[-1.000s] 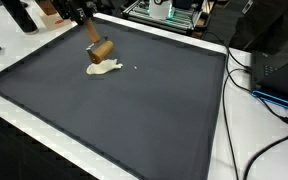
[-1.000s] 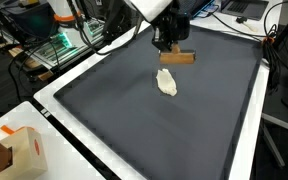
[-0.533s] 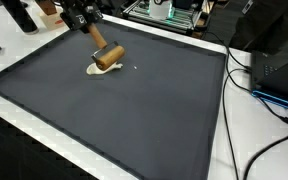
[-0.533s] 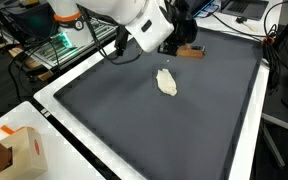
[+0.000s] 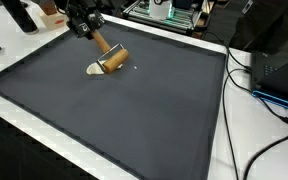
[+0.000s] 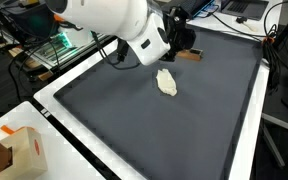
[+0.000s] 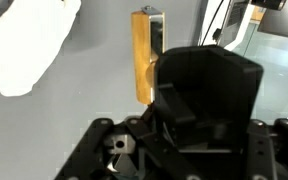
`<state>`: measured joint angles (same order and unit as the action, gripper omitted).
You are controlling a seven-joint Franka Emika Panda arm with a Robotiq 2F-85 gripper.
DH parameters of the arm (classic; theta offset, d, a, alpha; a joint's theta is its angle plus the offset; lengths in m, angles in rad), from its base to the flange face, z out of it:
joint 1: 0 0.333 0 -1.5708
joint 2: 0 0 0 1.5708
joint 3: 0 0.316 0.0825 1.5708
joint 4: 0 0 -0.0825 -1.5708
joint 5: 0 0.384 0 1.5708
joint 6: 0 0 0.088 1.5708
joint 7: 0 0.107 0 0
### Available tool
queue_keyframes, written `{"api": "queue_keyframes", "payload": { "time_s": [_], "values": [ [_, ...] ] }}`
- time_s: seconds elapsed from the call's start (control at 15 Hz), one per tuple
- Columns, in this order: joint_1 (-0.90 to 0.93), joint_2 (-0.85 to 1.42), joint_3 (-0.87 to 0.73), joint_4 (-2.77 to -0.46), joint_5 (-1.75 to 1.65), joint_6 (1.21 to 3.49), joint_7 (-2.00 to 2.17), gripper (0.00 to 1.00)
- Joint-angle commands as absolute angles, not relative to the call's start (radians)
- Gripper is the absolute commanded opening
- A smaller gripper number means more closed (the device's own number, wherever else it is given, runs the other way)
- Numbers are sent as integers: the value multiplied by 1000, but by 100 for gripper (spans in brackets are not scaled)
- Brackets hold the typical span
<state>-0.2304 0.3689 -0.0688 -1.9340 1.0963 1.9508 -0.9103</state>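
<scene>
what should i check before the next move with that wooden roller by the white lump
1. Grip: ok. In the wrist view the wooden roller runs straight into the jaws.
2. Roller clear of the white lump: ok. An exterior view and the wrist view both show bare mat between them.
3. Roller's height over the mat: cannot tell; no view shows the gap under it.
4. Mat surface: ok. It lies flat, with only a small speck beside the lump.
5. Cardboard box: ok. It sits off the mat, well away from the arm.
</scene>
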Motion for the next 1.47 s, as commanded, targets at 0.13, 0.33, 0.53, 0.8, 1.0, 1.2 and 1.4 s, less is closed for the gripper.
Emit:
{"api": "queue_keyframes", "payload": {
  "time_s": [0.13,0.33,0.53,0.8,1.0,1.2,1.4],
  "values": [
    [-231,376,-89,-1915,1101,1856,-813,23],
    [-225,374,-94,-1926,1101,1865,-762,23],
    [-214,380,-94,-1937,1093,1891,-720,23],
    [-197,382,-94,-1953,1080,1932,-686,23],
    [-187,377,-92,-1961,1072,1965,-671,23],
    [-173,370,-89,-1967,1063,2006,-653,23],
    [-160,365,-87,-1972,1044,2046,-632,23]
  ]
}}
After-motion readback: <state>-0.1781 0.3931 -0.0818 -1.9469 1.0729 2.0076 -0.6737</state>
